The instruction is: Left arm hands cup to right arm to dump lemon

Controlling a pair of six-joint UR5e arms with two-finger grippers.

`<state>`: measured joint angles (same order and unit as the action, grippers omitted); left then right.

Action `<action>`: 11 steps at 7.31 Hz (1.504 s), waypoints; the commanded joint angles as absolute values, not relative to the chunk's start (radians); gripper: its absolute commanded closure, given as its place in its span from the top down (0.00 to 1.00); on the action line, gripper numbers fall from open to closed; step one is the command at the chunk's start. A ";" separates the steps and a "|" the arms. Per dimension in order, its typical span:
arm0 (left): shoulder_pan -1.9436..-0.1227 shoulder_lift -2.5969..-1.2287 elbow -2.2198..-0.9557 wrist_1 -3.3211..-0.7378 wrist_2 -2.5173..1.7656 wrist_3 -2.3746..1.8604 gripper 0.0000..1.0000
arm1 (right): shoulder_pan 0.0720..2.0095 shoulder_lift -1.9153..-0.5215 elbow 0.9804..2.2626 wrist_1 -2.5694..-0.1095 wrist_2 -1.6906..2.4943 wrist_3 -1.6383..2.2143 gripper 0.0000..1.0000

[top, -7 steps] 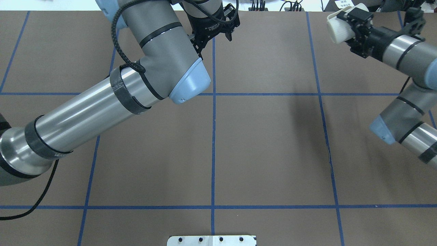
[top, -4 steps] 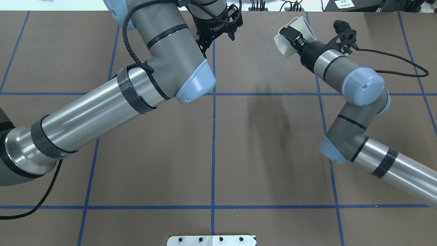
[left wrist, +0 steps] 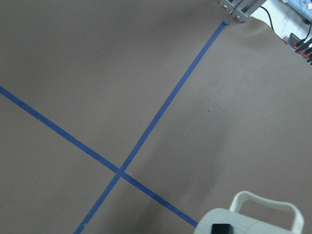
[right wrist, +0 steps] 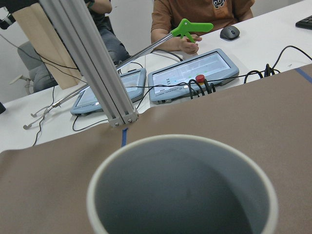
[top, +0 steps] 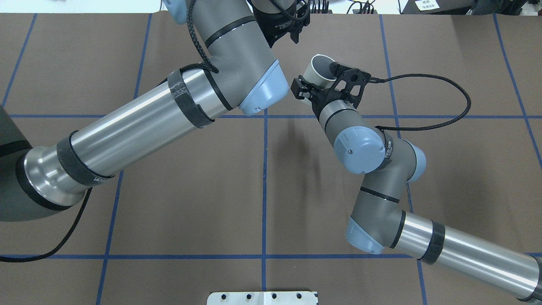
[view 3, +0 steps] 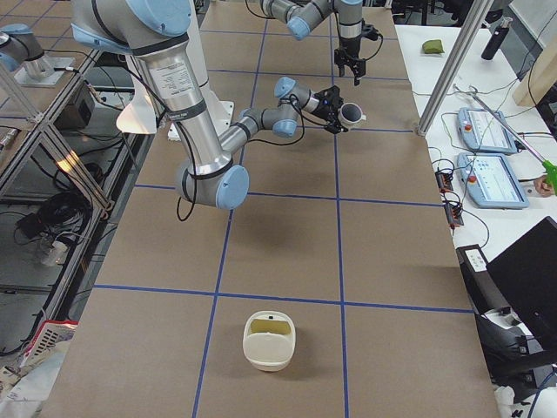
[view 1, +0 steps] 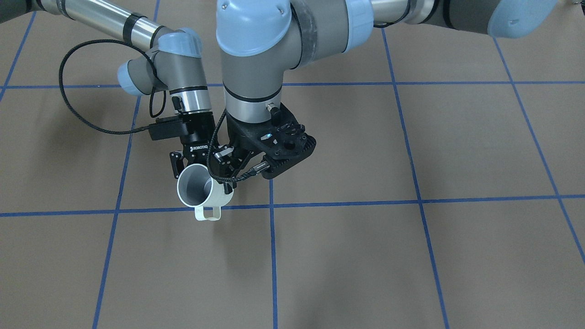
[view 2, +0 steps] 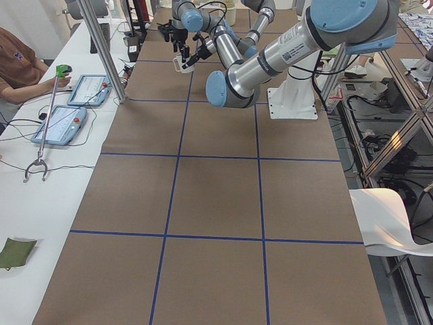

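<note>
The off-white cup (view 1: 199, 190) is held in the air by my right gripper (view 1: 195, 170), the thin black ROBOTIQ one, which is shut on its body. The cup lies tilted with its handle down and its grey mouth toward the operators' side. In the overhead view the cup (top: 319, 70) sits just beyond my right gripper (top: 310, 81). The right wrist view looks into the cup (right wrist: 185, 195); no lemon shows inside. My left gripper (view 1: 225, 158), with its bulky perforated housing, hangs open and empty right beside the cup. The left wrist view shows the cup's handle (left wrist: 265, 204). The lemon is not in view.
A cream round container (view 3: 270, 340) stands on the brown table toward my right end. A white perforated plate (top: 262, 298) sits at the near table edge. Operators' tablets (right wrist: 192, 73) and cables lie past the far edge. Blue tape lines (top: 264, 178) cross the table.
My right arm has swung the cup from the far right corner in toward the centre, next to my left gripper. My left arm has shifted a little right and farther away.
</note>
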<state>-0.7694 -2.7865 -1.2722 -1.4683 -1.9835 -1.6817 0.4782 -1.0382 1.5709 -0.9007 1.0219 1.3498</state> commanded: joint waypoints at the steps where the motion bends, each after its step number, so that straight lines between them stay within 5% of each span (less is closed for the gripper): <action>1: -0.767 -2.790 -1.259 -1.465 -1.985 -1.681 0.95 | 0.427 -1.038 1.568 -0.914 0.968 1.273 0.29; 11: -0.686 -2.798 -1.270 -1.367 -2.057 -1.624 0.70 | 0.354 -0.979 1.499 -0.913 0.718 1.112 0.34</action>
